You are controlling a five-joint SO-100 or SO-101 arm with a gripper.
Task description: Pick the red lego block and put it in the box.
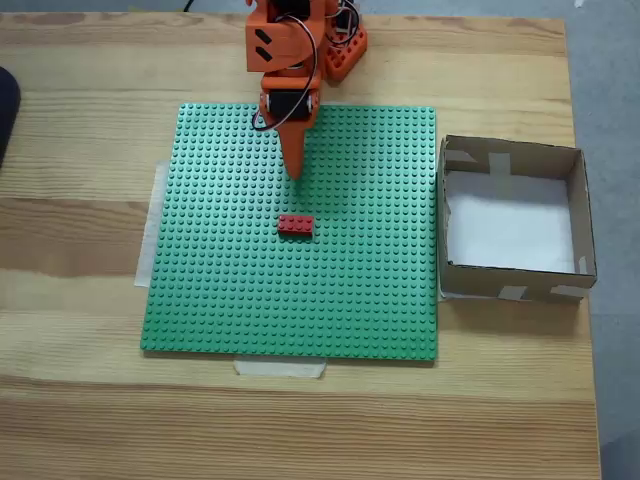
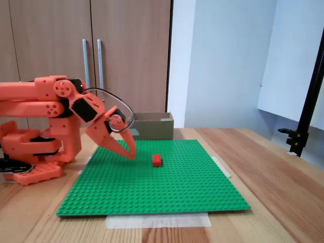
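1. Gripper [image 2: 130, 153] is seen hovering low over the green baseplate [image 1: 350, 300], its jaws fully closed, nothing held between them.
2. Red lego block [image 1: 295, 225] is found lying on the baseplate, near the fingertips but apart.
3. Box [image 1: 578, 215] is placed just beside the baseplate's right edge in the top-down fixed view.
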